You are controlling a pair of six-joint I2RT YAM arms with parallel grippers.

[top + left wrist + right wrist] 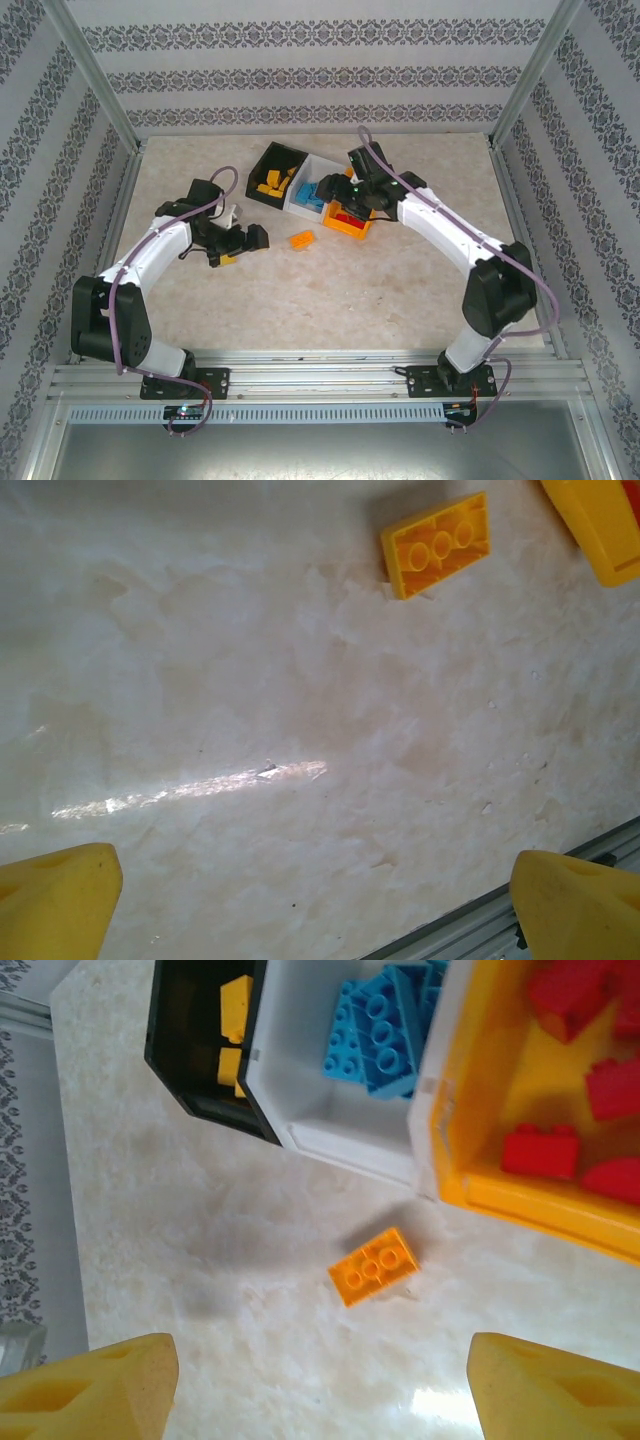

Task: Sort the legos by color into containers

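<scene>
One loose orange-yellow lego [301, 240] lies upside down on the table in front of the containers. It also shows as the same lego [436, 545] ahead of my left gripper and as the lego [373, 1265] below my right gripper. The black bin [262, 160] holds yellow legos [235, 1010], the white bin [340, 1145] light blue legos [385, 1020], the orange bin [520, 1205] red legos [540, 1150]. My left gripper [315, 910] hangs open and empty left of the loose lego. My right gripper [320, 1390] hovers open and empty over the bins' front edge.
The bins stand in a diagonal row at the table's back centre, white bin [318, 160] between black and orange bin [350, 232]. An aluminium rail [480, 930] runs along the near table edge. Patterned walls close in the sides and back.
</scene>
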